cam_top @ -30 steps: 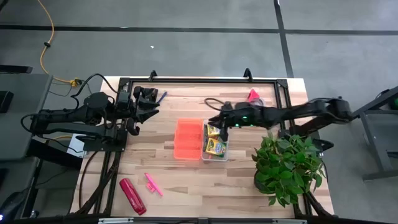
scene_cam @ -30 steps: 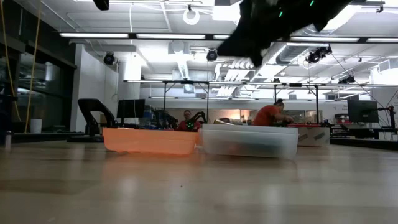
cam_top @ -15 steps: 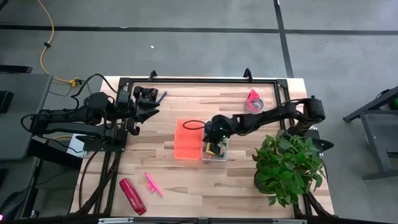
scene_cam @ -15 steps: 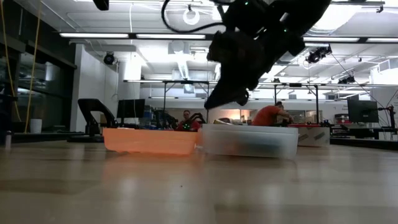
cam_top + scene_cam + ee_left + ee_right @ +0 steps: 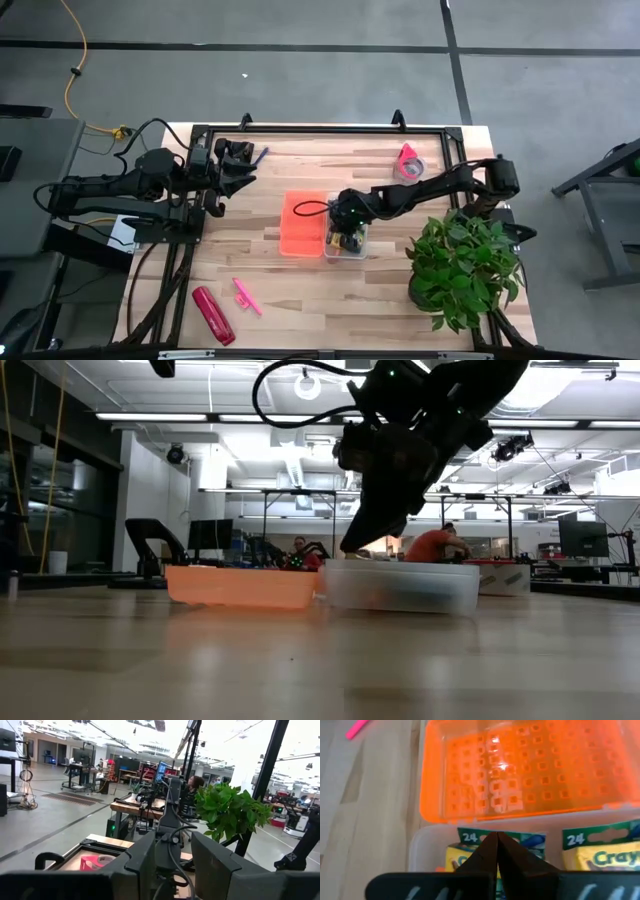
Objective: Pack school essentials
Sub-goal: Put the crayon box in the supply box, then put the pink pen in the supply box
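- Where two crayon boxes [image 5: 600,852] lie side by side in the clear bin [image 5: 347,236], its walls hem them closely.
- My right gripper [image 5: 497,851] hangs just above one box, fingers pressed together, holding nothing.
- Beside the bin's wall, the orange lid [image 5: 303,222] touches it.
- My left gripper [image 5: 240,168] waits well apart, part-open.

The right pincer [image 5: 496,851] hides part of 1 crayon box [image 5: 470,851]; the other [image 5: 600,851] is cut off.
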Available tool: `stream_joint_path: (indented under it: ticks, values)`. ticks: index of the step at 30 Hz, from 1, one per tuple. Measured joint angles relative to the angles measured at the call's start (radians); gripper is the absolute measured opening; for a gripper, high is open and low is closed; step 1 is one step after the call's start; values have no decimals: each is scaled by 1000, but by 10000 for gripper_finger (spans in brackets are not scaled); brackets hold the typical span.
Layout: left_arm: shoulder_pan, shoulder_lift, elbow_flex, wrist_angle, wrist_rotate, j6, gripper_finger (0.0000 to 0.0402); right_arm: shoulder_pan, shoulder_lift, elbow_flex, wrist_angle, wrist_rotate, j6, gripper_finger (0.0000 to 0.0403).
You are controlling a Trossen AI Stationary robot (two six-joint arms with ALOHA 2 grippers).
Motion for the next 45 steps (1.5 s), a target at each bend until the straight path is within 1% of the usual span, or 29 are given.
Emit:
stream_joint_path:
  ticks: [14, 20, 27, 31, 37, 42, 45]
  values:
    - [0, 0, 0, -5, 0, -25, 115, 46, 5, 0, -32, -11, 0, 0]
    - [0, 0, 0, -16, 0, -25, 115, 53, 5, 0, -52, -37, 0, 0]
    - [0, 0, 0, -16, 0, -25, 115, 47, -5, 0, -35, -18, 6, 0]
    - [0, 0, 0, -16, 0, -25, 115, 22, -89, 10, -42, -4, -16, 0]
    - [0, 0, 0, -16, 0, -25, 115, -15, -319, 5, -44, 49, -44, 0]
    - [0, 0, 0, -19, 0, -25, 115, -16, -497, -21, 49, 126, -49, 0]
    - [0, 0, 0, -20, 0, -25, 115, -16, -561, -67, 194, 135, -43, 0]
